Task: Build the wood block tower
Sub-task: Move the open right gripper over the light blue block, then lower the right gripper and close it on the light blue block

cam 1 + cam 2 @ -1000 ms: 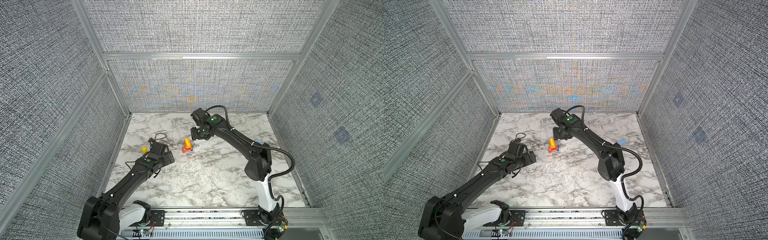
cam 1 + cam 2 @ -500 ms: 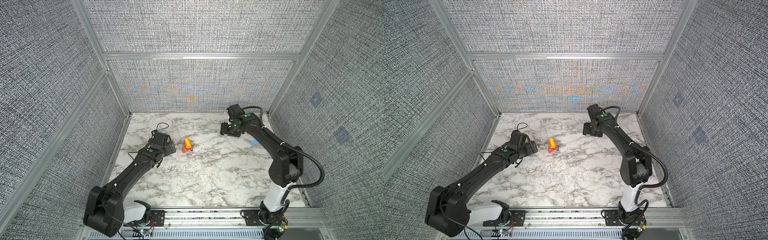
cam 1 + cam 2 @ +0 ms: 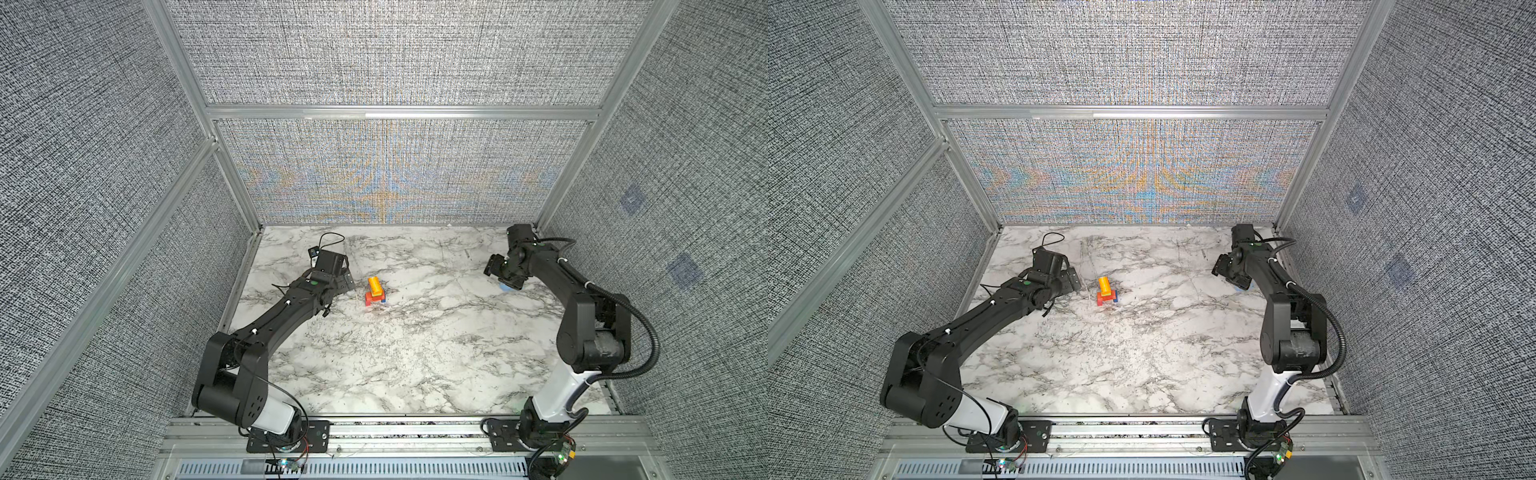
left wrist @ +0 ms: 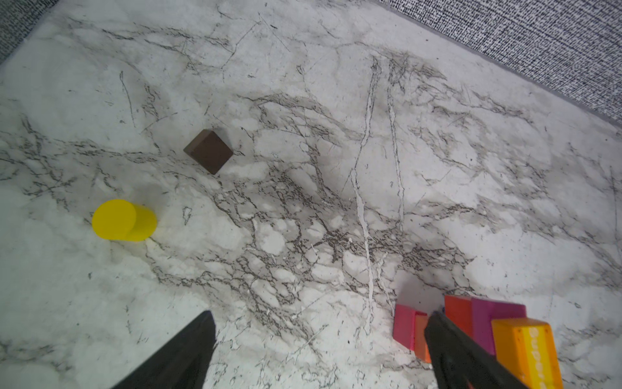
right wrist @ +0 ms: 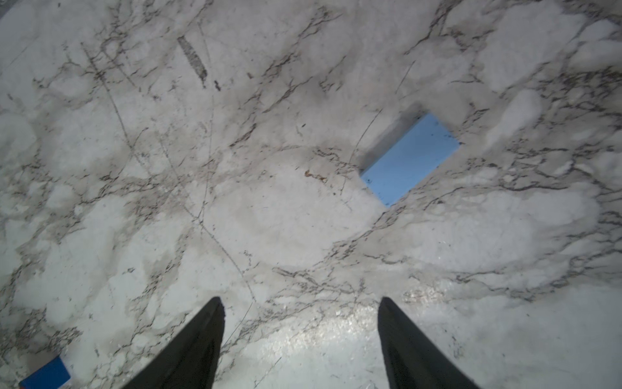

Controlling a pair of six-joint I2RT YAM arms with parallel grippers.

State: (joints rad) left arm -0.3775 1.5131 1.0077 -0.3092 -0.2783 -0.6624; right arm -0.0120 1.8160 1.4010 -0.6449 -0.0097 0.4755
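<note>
Tower [image 3: 375, 291] is standing just off table [image 3: 415, 357] centre toward 10 o'clock in both top views, with red and blue at the base, magenta across and an orange brick on top. Left gripper [image 4: 319, 316] is hovering just at its 9 o'clock, jaws spread wide and gripping nothing. Brown block [image 4: 208, 156] and yellow cylinder [image 4: 124, 220] are lying apart on the marble. Right gripper [image 5: 300, 301] is hanging well off at the tower's 3 o'clock, jaws apart and empty, with a light blue block [image 5: 410, 160] lying flat near it.
</note>
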